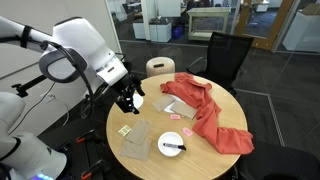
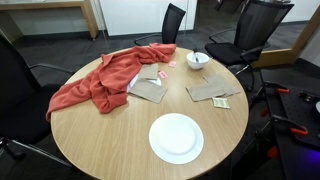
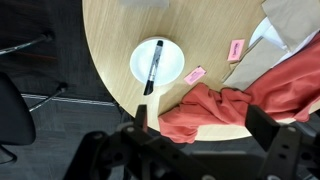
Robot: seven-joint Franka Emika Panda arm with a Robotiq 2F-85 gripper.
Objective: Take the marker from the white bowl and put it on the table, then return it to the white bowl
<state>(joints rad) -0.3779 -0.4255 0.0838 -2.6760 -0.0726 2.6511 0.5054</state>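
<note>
The white bowl [image 1: 172, 146] stands on the round wooden table [image 1: 160, 165] near its edge, with the black marker [image 1: 173, 147] lying in it. Both also show in an exterior view, the bowl [image 2: 198, 60] at the far side with the marker [image 2: 195, 59] across it. In the wrist view the bowl [image 3: 158, 62] holds the marker [image 3: 152, 68] lengthwise. My gripper [image 1: 128, 98] hangs high over the table's edge, open and empty. In the wrist view its fingers [image 3: 203, 125] are spread, well above the table, with the bowl ahead of the left finger.
A red cloth [image 1: 210, 115] lies spread across the table [image 2: 105, 75]. A flat white plate [image 2: 176, 137] sits apart from the bowl. Tan paper pieces [image 2: 212, 90], pink notes [image 3: 194, 75] and a yellow note [image 1: 125, 129] lie near the bowl. Black chairs [image 2: 262, 25] ring the table.
</note>
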